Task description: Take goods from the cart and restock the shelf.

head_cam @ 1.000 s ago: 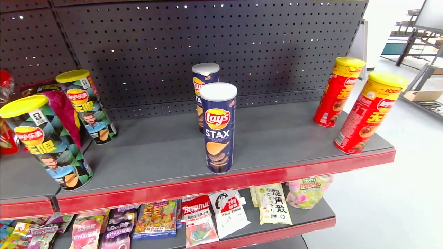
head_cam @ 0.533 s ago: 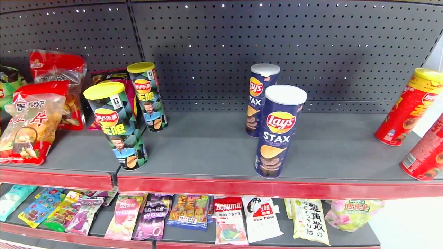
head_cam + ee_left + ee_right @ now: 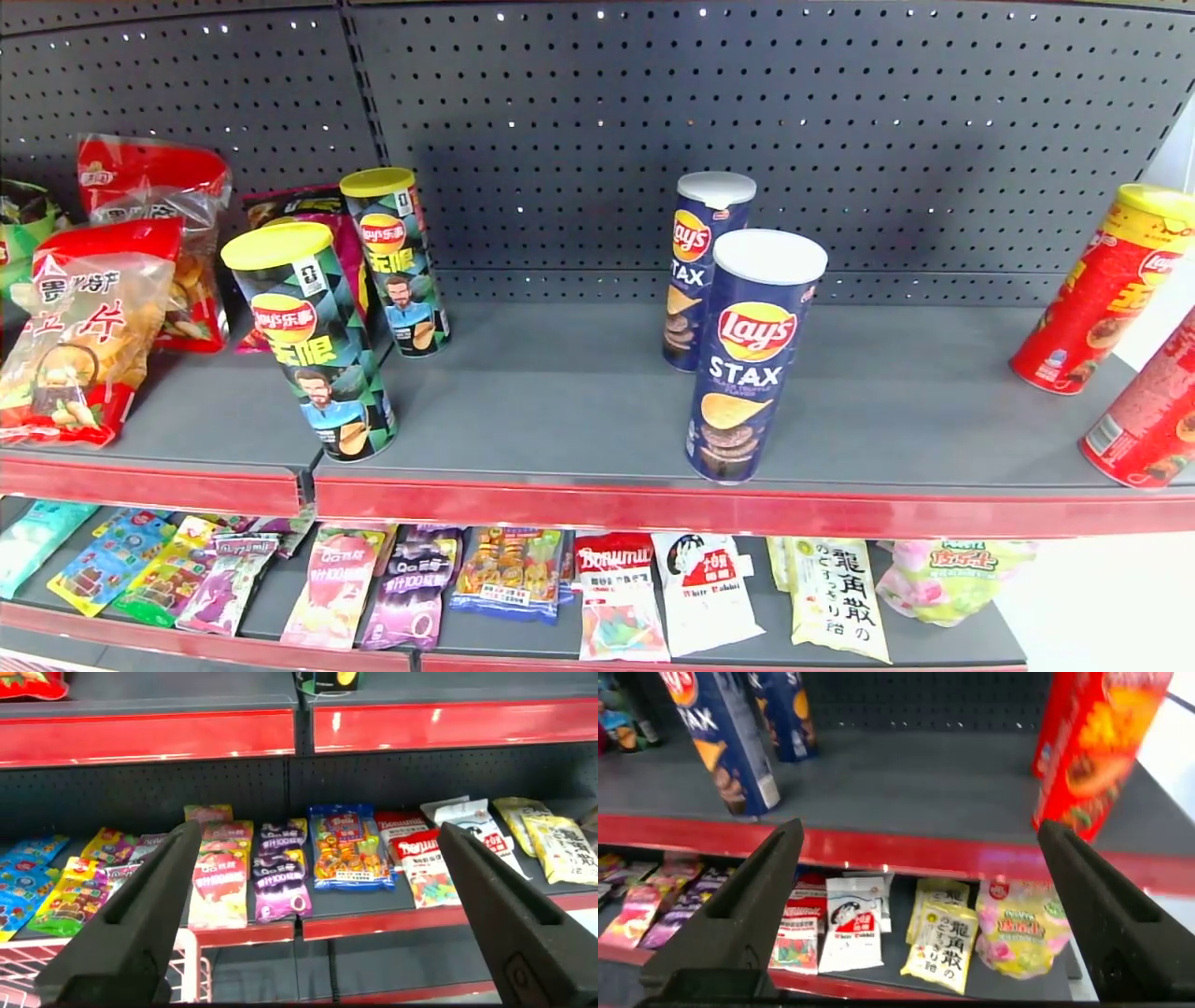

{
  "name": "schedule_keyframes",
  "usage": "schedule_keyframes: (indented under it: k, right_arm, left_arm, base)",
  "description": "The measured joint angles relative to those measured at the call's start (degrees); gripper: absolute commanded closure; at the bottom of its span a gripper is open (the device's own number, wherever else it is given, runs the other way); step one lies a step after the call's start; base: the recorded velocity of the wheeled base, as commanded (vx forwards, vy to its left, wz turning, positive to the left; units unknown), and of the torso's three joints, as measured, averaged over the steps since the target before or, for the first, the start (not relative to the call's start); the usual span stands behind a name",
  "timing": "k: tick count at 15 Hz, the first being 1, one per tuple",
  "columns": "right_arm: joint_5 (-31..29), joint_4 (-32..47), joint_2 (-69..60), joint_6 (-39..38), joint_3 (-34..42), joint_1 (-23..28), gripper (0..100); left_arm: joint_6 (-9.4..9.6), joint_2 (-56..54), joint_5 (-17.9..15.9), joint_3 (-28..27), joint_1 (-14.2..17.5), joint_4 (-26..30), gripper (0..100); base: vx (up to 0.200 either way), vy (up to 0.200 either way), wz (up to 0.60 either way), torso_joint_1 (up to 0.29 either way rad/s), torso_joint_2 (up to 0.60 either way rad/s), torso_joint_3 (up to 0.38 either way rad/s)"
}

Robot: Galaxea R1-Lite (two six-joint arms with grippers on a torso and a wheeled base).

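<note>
Well, my left pincer and right pincer are both wide apart; a blue can stands mid-frame on the shelf.

The front blue can and the rear blue can are each showing a round red-and-yellow logo above large white capital letters. The front green can and the rear green can are wearing a similar logo over bold yellow characters, each with a small white numbered tag below its yellow lid. The red can, the red snack bag and the packets on the lower shelf are carrying printed characters and lettering.
</note>
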State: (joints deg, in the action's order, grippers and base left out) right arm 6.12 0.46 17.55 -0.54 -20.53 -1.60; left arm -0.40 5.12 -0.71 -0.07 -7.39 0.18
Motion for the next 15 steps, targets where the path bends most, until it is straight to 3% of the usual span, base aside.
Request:
schedule_keyframes:
  k: [3,7,13,15]
  right_arm:
    - [2.61,0.0,13.26,7.53,-5.05,-3.72,0]
    - [3.56,-4.12,29.42,8.45,-7.85,-10.53,0]
    - [3.93,-19.5,49.88,7.9,-7.89,-12.15,0]
    - [7.81,-20.05,52.65,7.59,-6.92,-12.53,0]
  left_arm:
    - [0.22,0.0,-0.05,0.0,0.12,0.0,0]
    - [0.2,0.02,-0.07,0.07,0.11,0.0,0]
    - [0.24,0.06,-0.09,0.02,0.11,-0.02,0]
    - [0.27,0.09,-0.09,0.02,0.11,0.0,0]
  base:
    - [0.0,0.0,0.0,0.0,0.0,0.0]
    - [0.0,0.0,0.0,0.0,0.0,0.0]
    - [0.0,0.0,0.0,0.0,0.0,0.0]
    - [0.0,0.0,0.0,0.0,0.0,0.0]
